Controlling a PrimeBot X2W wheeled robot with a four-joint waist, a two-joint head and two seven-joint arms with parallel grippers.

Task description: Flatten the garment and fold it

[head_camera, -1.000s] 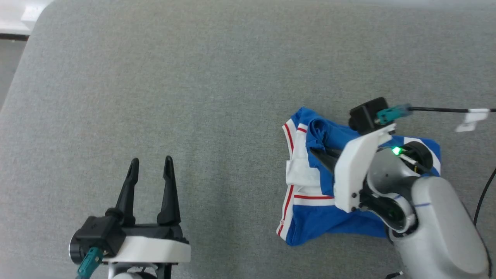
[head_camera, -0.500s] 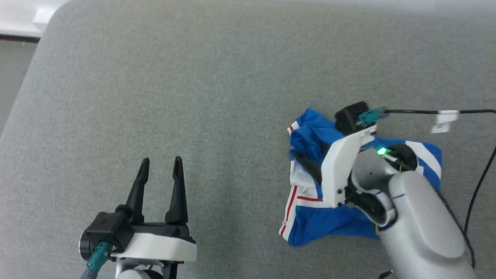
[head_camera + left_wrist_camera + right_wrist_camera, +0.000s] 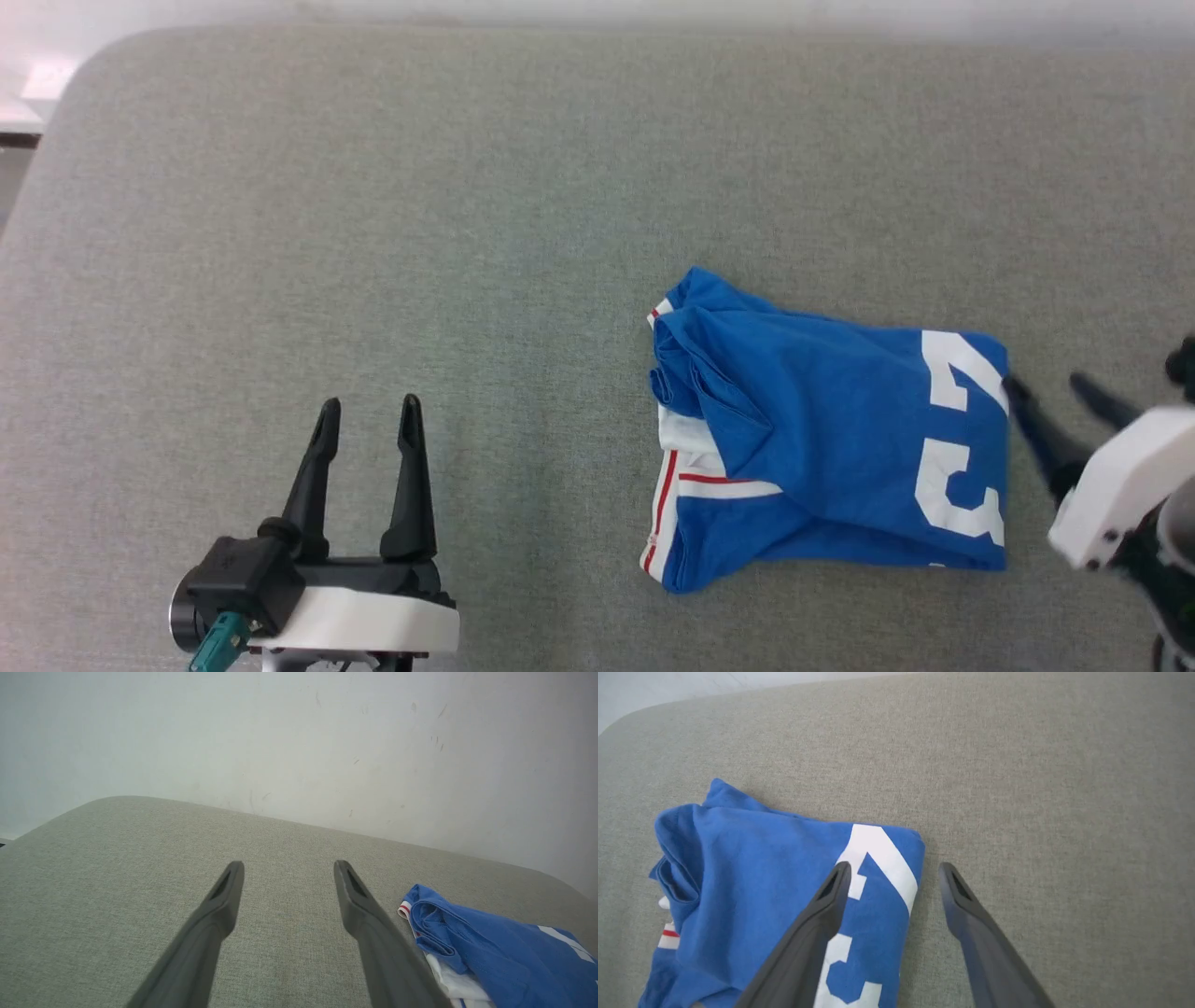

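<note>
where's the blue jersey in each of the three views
head view: the garment lies right of centre on the grey surface.
left wrist view: lower right corner.
right wrist view: left half, running down to the bottom edge.
shared landmark: its white number print.

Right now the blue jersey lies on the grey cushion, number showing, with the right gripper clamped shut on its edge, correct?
Not quite. The right gripper is open, not clamped shut: the right wrist view shows its two fingers spread apart at the edge of the jersey, not pinching the cloth. The rest stands: the jersey lies on the grey cushion with its number showing.
</note>
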